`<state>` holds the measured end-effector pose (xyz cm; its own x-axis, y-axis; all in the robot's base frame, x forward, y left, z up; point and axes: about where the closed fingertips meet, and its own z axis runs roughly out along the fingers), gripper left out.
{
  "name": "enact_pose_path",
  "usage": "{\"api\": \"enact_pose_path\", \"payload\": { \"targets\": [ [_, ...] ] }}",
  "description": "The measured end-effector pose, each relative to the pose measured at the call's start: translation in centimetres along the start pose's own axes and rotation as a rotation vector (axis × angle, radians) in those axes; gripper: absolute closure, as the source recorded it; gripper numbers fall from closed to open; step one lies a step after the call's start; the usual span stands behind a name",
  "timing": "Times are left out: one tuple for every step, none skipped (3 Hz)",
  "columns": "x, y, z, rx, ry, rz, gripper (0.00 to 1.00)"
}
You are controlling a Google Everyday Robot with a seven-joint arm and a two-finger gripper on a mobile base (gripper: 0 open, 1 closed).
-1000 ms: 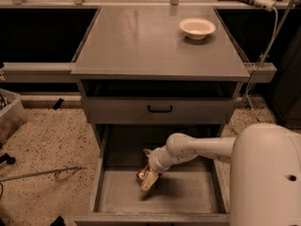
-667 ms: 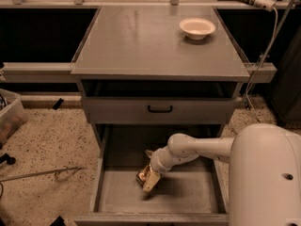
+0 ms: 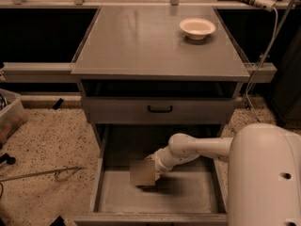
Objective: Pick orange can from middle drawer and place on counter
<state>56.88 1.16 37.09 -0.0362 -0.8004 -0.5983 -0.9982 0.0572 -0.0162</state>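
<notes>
**Step in hand: secure the can inside the drawer before lifting.**

1. **Position.** The wide gray metal middle drawer (image 3: pixel 100 173) stands pulled out. The small orange metallic can (image 3: pixel 140 174) rests on the drawer floor, left of the drawer's centre and clear of both side walls. It shows only as a dull tan patch. The claw (image 3: pixel 151 166) of the white arm (image 3: pixel 197 149) is at the can's right side, touching it or just beside it. Whether the claw is clenched or released cannot be told.

2. **Grasp.** Centre the can in the claw and close firmly across its body. A thin shiny can is likely to slip or dent under an off-centre squeeze.

3. **Lift.** Raise the can straight up until it is above the drawer's side walls, then draw it outward toward the drawer's front rim. The closed gray drawer front with the black handle (image 3: pixel 160 109) sits directly above the drawer's rear, so rising too far back risks a strike.

4. **Target.** The flat matte gray desk (image 3: pixel 141 46) lies above the drawer. A round white bowl (image 3: pixel 197 28) sits above the drawer's far right. Set the can down away from it.
</notes>
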Motion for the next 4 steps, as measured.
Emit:
{"api": "enact_pose_path", "payload": {
  "targets": [
    [0.0, 0.0, 0.0, 0.0, -0.001, 0.001, 0.65],
    [-1.2, 0.0, -3.8, 0.018, -0.03, 0.044, 0.88],
    [-3.9, 0.4, -10.0, 0.049, -0.105, 0.06, 1.0],
    [-7.4, 2.0, -17.3, 0.065, -0.174, 0.058, 1.0]
  ]
}}
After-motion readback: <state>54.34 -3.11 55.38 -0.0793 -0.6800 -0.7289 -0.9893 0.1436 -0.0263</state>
